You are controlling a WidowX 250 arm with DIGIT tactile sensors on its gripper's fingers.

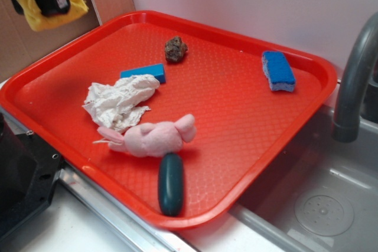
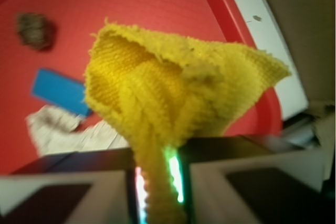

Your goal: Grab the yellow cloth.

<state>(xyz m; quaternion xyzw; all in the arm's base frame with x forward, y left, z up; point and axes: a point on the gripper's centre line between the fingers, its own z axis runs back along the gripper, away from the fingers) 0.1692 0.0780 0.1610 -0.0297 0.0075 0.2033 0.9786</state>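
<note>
The gripper [image 1: 50, 1] hangs high above the far left corner of the red tray [image 1: 248, 163], clamped on the yellow cloth [image 2: 173, 93], which droops from it in loose folds. In the wrist view the fabric is bunched into a narrow strand pinched between the two jaws, so the hold looks secure. The cloth is clear of the tray (nothing touches it but the gripper), so the grab seems done. Below lie the white rag [image 1: 118, 101] and pink plush toy [image 1: 153, 137], touching each other, with a blue block [image 1: 144, 73] just beside the rag. A blue sponge [image 1: 277, 70] sits well apart.
</note>
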